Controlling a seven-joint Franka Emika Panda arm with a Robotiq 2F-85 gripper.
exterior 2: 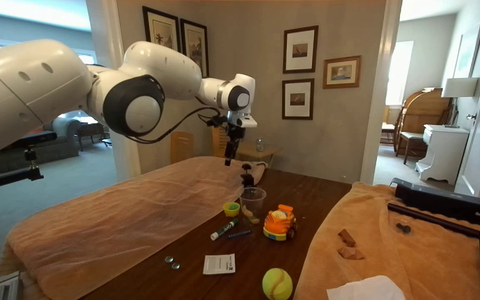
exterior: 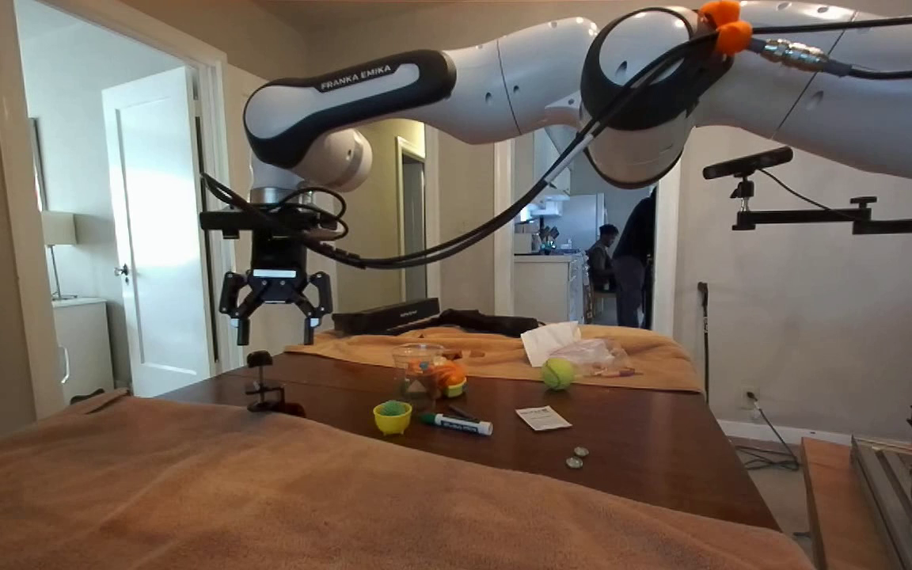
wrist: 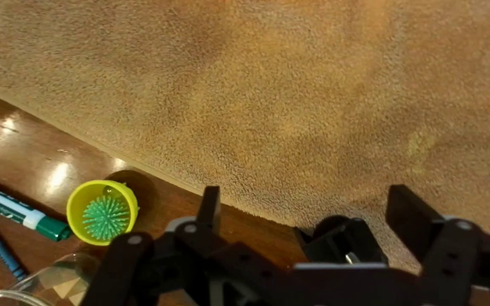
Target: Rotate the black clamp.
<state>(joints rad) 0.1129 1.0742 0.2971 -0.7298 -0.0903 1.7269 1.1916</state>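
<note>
The black clamp stands upright on the dark table by the edge of the orange towel in an exterior view. It also shows behind the clear plastic cup in an exterior view. In the wrist view the clamp is low in the picture, between the fingers and partly hidden by the gripper body. My gripper is open and empty, pointing down above the clamp, with its fingertips apart from it. The gripper also shows in an exterior view and in the wrist view.
A yellow cup with a green spiky ball, a green marker, a clear plastic cup and an orange toy car stand or lie beside the clamp. A tennis ball, paper packet and orange towel are farther off.
</note>
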